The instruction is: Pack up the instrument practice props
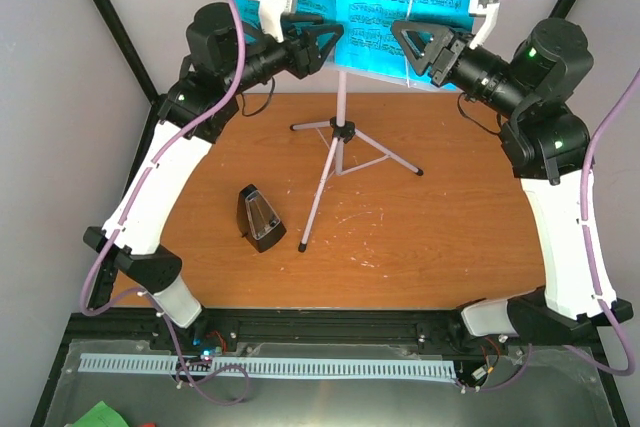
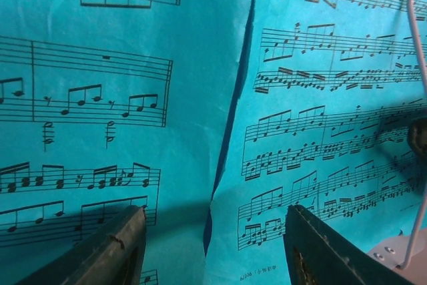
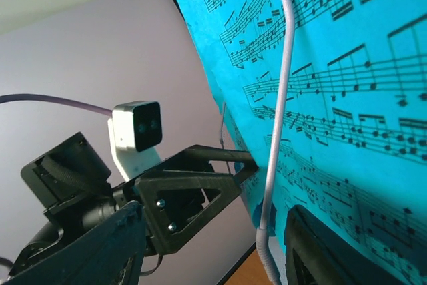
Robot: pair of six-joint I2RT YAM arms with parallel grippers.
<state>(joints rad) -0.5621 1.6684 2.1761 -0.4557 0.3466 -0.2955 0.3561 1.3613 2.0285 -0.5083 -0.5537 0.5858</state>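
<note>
The left claw (image 2: 215,215) stands half-wide, its two dark fingers (image 2: 113,251) apart with nothing clamped between them. Straight ahead of it hang the cyan sheet-music pages (image 2: 100,131), and the seam where two pages meet runs up between the fingers. Whether the fingertips touch the paper cannot be told.

The right claw (image 3: 215,211) is likewise half-wide and grips nothing. The edge of the pages and the stand's grey wire page retainer (image 3: 280,98) rise in the gap ahead of it, with the left claw facing it just beyond.

Below and between both claws, the grey tripod music stand (image 1: 340,132) stands upright on the tabletop (image 1: 420,237). The small black pyramid metronome (image 1: 260,217) sits well below the left claw, near a tripod foot.
</note>
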